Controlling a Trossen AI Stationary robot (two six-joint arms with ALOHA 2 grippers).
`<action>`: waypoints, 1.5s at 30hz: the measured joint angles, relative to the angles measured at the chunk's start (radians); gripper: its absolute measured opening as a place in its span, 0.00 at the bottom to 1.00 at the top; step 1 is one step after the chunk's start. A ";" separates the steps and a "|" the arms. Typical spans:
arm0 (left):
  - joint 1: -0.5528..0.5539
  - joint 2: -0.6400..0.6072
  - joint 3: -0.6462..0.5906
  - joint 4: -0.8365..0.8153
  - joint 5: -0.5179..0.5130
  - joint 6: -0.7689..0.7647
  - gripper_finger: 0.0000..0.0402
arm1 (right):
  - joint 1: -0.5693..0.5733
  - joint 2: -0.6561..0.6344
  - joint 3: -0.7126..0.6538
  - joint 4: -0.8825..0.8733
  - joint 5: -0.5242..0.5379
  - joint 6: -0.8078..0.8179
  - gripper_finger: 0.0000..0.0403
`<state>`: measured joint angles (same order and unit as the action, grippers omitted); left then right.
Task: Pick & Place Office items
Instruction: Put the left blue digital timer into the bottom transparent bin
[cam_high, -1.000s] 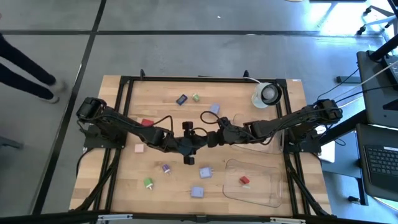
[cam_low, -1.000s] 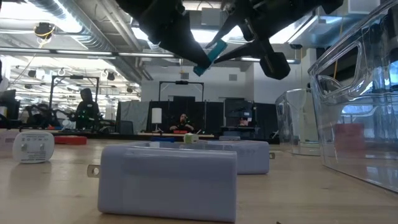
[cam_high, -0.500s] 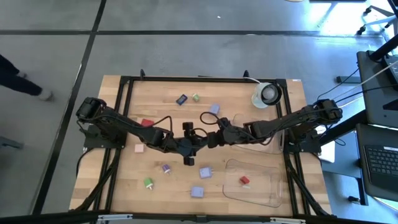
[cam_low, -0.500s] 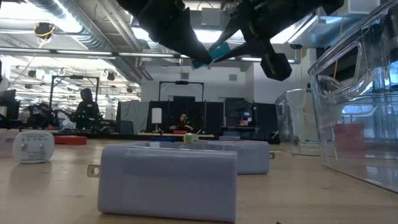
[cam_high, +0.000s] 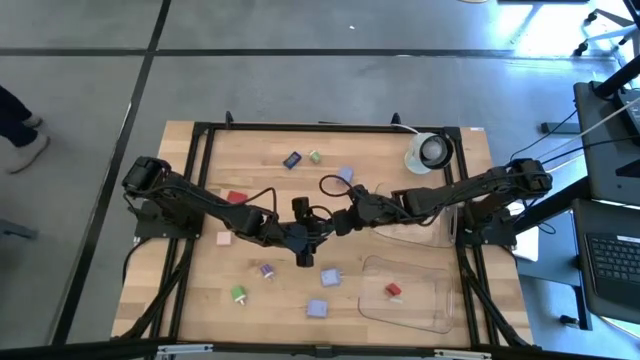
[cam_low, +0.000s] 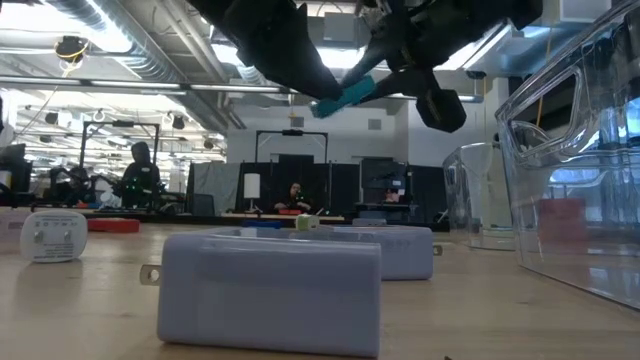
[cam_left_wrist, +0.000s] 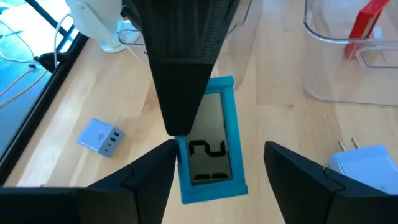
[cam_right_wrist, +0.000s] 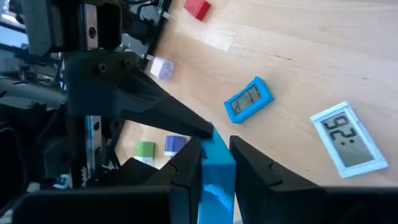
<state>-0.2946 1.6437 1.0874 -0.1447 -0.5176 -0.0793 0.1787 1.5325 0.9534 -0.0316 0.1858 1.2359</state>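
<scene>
A teal-blue office item with a grey display (cam_left_wrist: 211, 146) hangs above the table's middle, where both grippers meet. It also shows in the low view (cam_low: 345, 97). My right gripper (cam_right_wrist: 216, 149) is shut on it. My left gripper (cam_left_wrist: 217, 152) is open, with one finger on either side of the item's near end. In the high view the left gripper (cam_high: 316, 234) and the right gripper (cam_high: 336, 221) stand tip to tip. My right gripper pinches the item between its two fingers, one finger (cam_left_wrist: 186, 93) flat on the display face and the other behind it. The fingers lie along the item, on its far end (cam_left_wrist: 217, 87). The item hangs tilted, clear of the table. My left gripper has one fingertip (cam_left_wrist: 166, 155) right beside the item's long edge; I cannot tell whether it touches. The other fingertip (cam_left_wrist: 273, 155) stands apart from it.
Several small pieces lie around the table: blue (cam_high: 292, 160), green (cam_high: 315, 157), lavender (cam_high: 345, 175), red (cam_high: 236, 197), pink (cam_high: 224, 238). A clear tray (cam_high: 430, 305) at the near right holds a red piece (cam_high: 393, 290). A white lamp sits at the far right.
My left gripper has opened and let go of the teal item. My right gripper has closed on it and holds it. In the low view the item has tipped from a steep slant toward level and shifted a little toward the right arm.
</scene>
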 joint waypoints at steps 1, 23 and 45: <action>0.000 0.000 0.000 0.000 0.001 -0.009 0.60 | -0.006 -0.009 0.000 -0.027 -0.004 -0.006 0.18; 0.000 -0.002 0.000 -0.128 -0.022 -0.065 0.60 | 0.220 -0.293 0.001 -0.317 -0.185 -0.121 0.18; 0.011 -0.001 0.000 -0.172 -0.020 -0.125 0.60 | 0.592 -0.192 0.000 -0.785 -0.246 0.504 0.18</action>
<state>-0.2832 1.6428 1.0876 -0.3168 -0.5377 -0.2040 0.7708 1.3407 0.9538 -0.8168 -0.0599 1.7401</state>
